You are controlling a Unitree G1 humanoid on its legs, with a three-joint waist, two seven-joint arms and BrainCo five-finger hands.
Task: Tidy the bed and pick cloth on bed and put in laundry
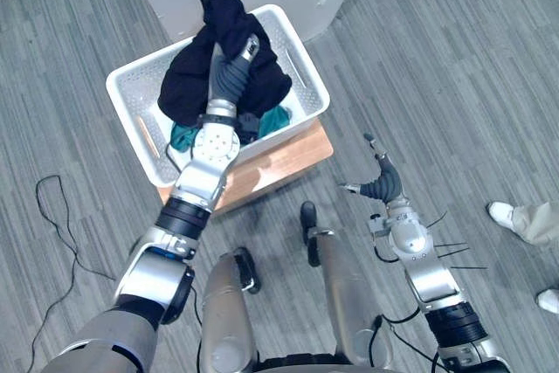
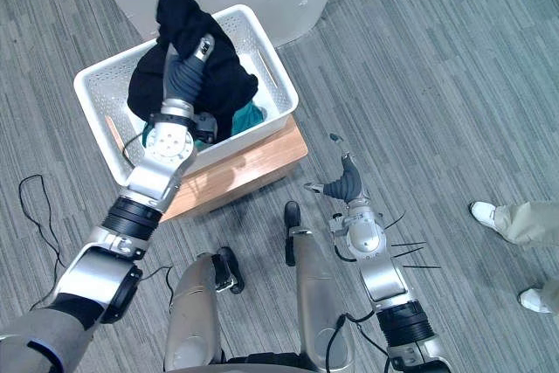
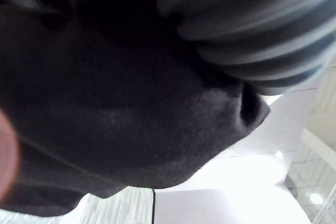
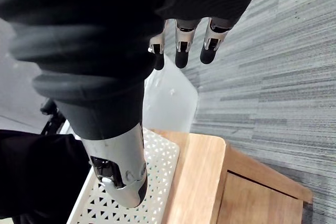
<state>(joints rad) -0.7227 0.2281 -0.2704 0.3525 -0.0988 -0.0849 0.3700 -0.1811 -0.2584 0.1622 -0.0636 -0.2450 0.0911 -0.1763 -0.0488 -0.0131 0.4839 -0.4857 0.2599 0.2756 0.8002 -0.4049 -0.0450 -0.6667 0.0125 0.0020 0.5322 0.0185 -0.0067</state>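
Pretty sure this was the drop-off step: the left hand [image 1: 238, 67] sat buried in the black cloth [image 1: 188, 76] over the laundry basket [image 1: 307, 65] just beneath it, grip impossible to tell, the right hand [image 1: 382, 183] dangled loose-fingered, so next it'd need letting go and lifting clear.

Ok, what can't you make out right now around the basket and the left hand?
Left hand: buried in the black cloth in both eye views and its wrist view; grip unreadable.
White basket: the black cloth covers what lies inside, apart from some teal cloth.
Person: cut off by the right edge of the eye views; a trouser leg and shoes show.
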